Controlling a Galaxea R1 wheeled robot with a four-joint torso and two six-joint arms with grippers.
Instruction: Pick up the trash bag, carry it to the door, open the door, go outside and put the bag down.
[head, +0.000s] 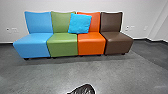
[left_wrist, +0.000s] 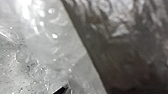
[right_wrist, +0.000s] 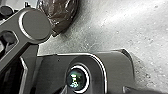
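And here, grey jointed bar (right_wrist: 22, 42), broad round cap (right_wrist: 36, 25) edged in bright silver! Below, wide dark plate (right_wrist: 117, 65), rounded corner, glossy black fitting (right_wrist: 77, 78), pale ring, greenish glints!

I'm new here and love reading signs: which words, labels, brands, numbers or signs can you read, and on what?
No readable text anywhere.
Chairs, cushion: none.
Bag: none I can read.
Robot's round fitting: greenish marks, too blurred to tell whether they are writing.
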